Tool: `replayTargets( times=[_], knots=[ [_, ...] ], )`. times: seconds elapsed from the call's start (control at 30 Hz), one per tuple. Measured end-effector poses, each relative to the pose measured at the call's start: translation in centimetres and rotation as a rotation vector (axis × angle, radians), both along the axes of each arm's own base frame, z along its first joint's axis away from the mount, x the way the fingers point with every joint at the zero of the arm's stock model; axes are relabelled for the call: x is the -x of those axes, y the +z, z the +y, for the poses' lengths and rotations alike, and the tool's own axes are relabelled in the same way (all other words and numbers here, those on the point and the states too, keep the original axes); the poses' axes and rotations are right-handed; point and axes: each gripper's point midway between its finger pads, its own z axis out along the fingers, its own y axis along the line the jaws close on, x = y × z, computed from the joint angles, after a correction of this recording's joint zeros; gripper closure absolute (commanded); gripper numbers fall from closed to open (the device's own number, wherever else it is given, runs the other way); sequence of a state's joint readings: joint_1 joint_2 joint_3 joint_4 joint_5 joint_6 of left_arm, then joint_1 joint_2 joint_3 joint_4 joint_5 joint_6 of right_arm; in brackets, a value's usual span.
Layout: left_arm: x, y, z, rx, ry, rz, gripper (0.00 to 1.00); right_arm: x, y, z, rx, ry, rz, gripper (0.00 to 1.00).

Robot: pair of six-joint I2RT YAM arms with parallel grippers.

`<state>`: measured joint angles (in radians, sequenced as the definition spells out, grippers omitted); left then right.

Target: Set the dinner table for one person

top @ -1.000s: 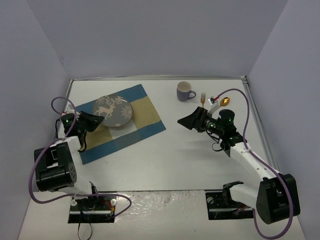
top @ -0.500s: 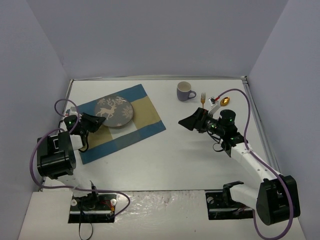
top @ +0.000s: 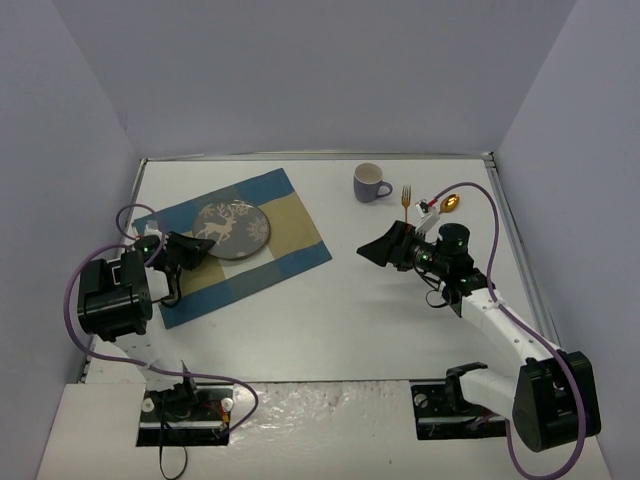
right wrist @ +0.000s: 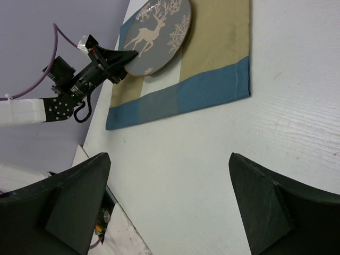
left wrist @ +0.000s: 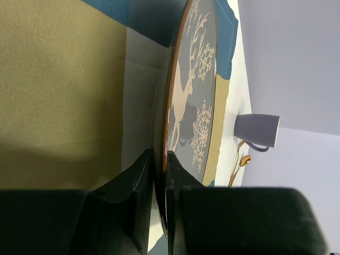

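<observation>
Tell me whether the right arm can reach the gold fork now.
Probably yes: the fork lies uncovered on the dinner table close behind the right end effector, which is open and empty but would need to turn toward it.

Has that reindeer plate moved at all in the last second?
Yes. The plate, gripped by the left pincer, has been lowered toward the placemat, which has stayed put.

Placemat [top: 300, 232]: blue-and-tan checked cloth, far left, lying askew.
Plate [top: 232, 229]: grey, pale reindeer and snowflakes, over the placemat's middle.
Mug [top: 371, 182]: lilac-grey, upright, slightly right of centre.
Fork [top: 406, 198], spoon [top: 449, 203]: gold, just right of the mug.
</observation>
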<state>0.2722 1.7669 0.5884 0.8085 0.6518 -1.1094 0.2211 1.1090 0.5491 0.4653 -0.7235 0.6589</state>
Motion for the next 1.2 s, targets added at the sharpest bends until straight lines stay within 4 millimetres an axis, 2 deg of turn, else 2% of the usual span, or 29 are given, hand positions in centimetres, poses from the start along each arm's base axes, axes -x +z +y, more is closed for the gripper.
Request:
replayTargets(
  times=[0.43, 0.63, 0.8, 0.93, 1.07, 1.2],
  knots=[
    [0.2, -1.1, -0.8, 0.036, -0.005, 0.001, 1.00, 0.4, -0.4, 0.0, 0.003, 0.009, 0.004, 0.09],
    [0.3, -1.3, -0.9, 0.048, 0.000, 0.010, 0.83, 0.5, -0.4, 0.0, 0.003, 0.009, 0.004, 0.09],
    [0.5, -1.8, -0.9, 0.053, 0.002, 0.034, 0.80, 0.5, 0.1, -0.4, 0.005, 0.001, -0.017, 0.09],
    [1.2, -2.4, -1.0, 0.050, 0.002, 0.083, 0.69, 0.6, 0.3, -0.7, 0.013, -0.004, -0.029, 0.09],
    [1.5, -1.4, -0.7, 0.016, 0.002, 0.095, 0.44, 0.7, 0.2, -0.8, 0.021, -0.004, -0.028, 0.09],
    [1.6, -0.5, -0.1, -0.039, 0.013, 0.125, 0.25, 0.9, 0.0, -1.0, 0.035, -0.006, -0.026, 0.09]
  ],
)
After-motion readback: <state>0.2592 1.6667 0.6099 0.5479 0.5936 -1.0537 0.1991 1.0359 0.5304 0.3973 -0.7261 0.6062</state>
